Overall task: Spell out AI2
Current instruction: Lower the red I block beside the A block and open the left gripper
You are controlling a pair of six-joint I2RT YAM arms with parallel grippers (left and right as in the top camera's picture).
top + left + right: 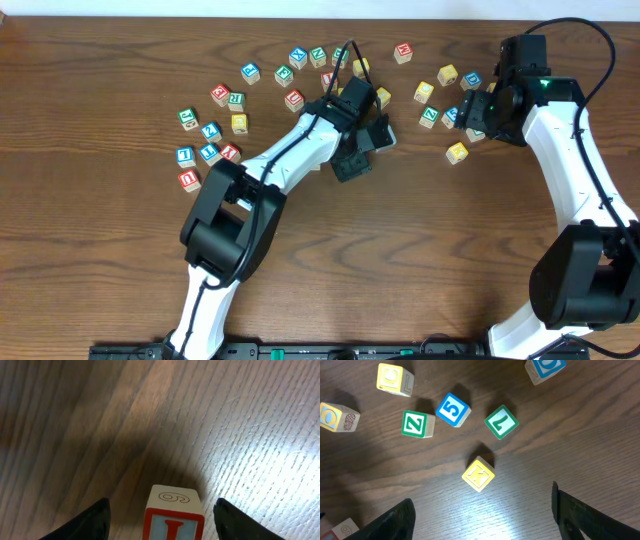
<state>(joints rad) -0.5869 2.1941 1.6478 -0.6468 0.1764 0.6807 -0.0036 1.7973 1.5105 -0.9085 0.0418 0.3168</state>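
In the left wrist view a red-edged cube with a red "I" [172, 527] stands on the wood between the fingers of my left gripper [161, 510]. The jaws are open, with a gap on each side of the cube. From overhead the left gripper [365, 150] sits at the table's middle and covers that cube. My right gripper [468, 120] hovers open at the right, with nothing between its fingers [395, 520]. The "A" and "2" cubes cannot be picked out; the overhead lettering is too small to read.
A yellow cube [478, 474] lies just ahead of the right gripper [482, 505], with a blue "5" [453, 409], a green "Z" [417, 424] and a green "7" [501, 421] beyond. Several more cubes are scattered at the back left [211, 130] and back middle [298, 55].
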